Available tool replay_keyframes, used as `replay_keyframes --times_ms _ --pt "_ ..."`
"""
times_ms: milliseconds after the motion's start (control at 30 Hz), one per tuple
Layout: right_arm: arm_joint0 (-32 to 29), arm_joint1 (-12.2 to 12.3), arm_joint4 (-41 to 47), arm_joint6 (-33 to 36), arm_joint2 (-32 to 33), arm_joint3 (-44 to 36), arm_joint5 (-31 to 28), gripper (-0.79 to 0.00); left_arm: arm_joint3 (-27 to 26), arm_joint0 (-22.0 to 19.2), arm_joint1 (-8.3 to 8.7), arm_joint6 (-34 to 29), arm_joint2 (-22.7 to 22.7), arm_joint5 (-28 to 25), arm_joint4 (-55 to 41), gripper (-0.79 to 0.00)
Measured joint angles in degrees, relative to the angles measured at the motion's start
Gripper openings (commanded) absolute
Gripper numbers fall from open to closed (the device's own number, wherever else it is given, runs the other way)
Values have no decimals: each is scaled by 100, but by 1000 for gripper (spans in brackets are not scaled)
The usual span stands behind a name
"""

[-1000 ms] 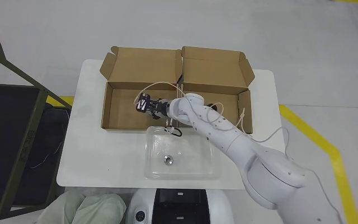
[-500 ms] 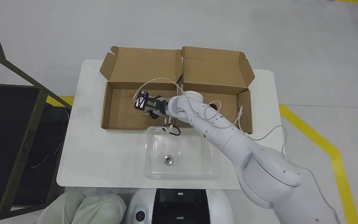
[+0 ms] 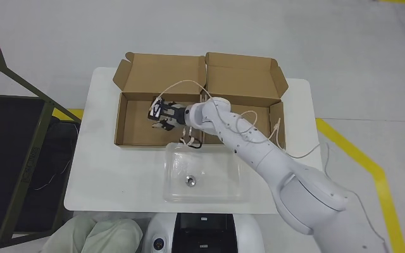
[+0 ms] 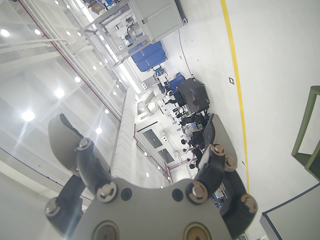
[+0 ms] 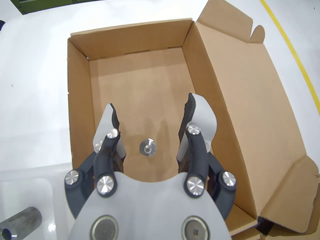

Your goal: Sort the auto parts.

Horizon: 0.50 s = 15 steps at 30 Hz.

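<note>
My right gripper hangs open well above the left cardboard box. On the box floor, below the gap between its fingers, lies a small round silver part, touching neither finger. From above, the same gripper sits over that left box at the end of the long white arm. The clear tray in front of the boxes holds a metal part, a grey cylinder. My left gripper is open, points about level into the room and holds nothing.
A second open cardboard box stands right beside the first, both with their lids folded back. The white table has bare room at its left side. A green metal cart stands off the table's left edge.
The right gripper has moved left and farther over the left box floor, and its fingers look more spread than before.
</note>
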Motion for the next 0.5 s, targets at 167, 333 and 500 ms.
replay_keyframes --times_ms 167,333,500 --pt "-255 250 -105 139 312 -655 -109 -191 0 0 0 0 0 0 0 0" --pt "-625 546 -272 368 716 -1466 -200 -163 0 0 0 0 0 0 0 0" --pt "-1204 890 -476 729 1249 -2522 -366 -120 0 0 0 0 0 0 0 0"
